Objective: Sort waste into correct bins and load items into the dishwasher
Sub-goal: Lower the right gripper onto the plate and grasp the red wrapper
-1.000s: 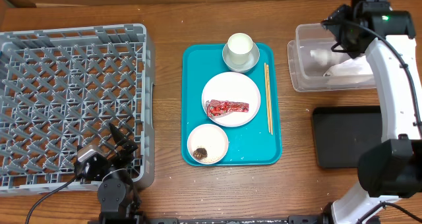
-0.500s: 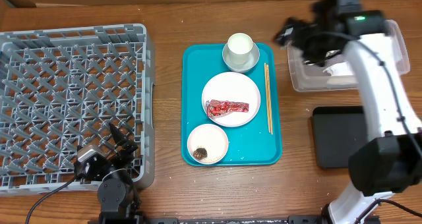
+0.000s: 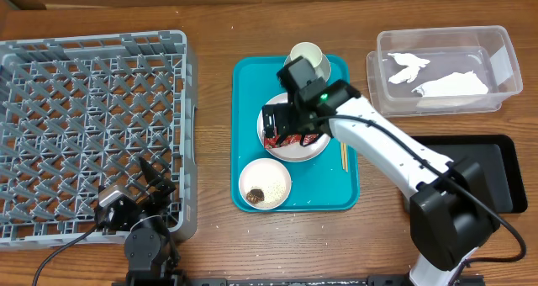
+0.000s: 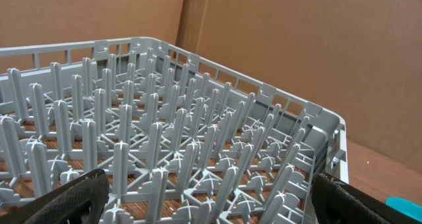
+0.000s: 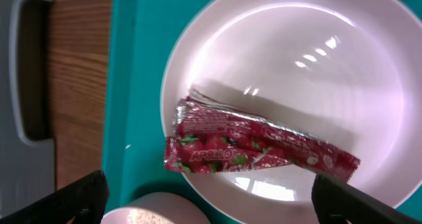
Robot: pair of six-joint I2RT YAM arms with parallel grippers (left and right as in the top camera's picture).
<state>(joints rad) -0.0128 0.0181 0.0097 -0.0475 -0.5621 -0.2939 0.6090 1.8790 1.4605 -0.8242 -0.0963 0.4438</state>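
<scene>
Red wrapper (image 5: 257, 148) on white plate (image 5: 316, 72), directly beneath right hand (image 5: 214, 199), hand spread wide, gripping nothing

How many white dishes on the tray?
3: a cup at the tray's far end, a plate in its middle, a bowl at its near end. The arm may hide another.

The dish rack (image 3: 92, 126) occupies the left side of the tabletop. The serving tray (image 3: 245, 156) lies at the centre, just right of the rack. On the serving tray:
- cup (image 3: 309, 50) at the far edge;
- plate (image 5: 330, 85) in the middle, with the wrapper (image 5: 250, 148) lying on it;
- bowl (image 3: 265, 183) at the near-left corner, with a food scrap (image 3: 257, 194) in it;
- chopsticks (image 3: 343, 160) along the right edge.

The plastic tub (image 3: 376, 76) sits at the far-right corner of the tabletop, with the napkin (image 3: 454, 86) inside. The shallow tray (image 3: 496, 172) lies directly in front of the tub.
</scene>
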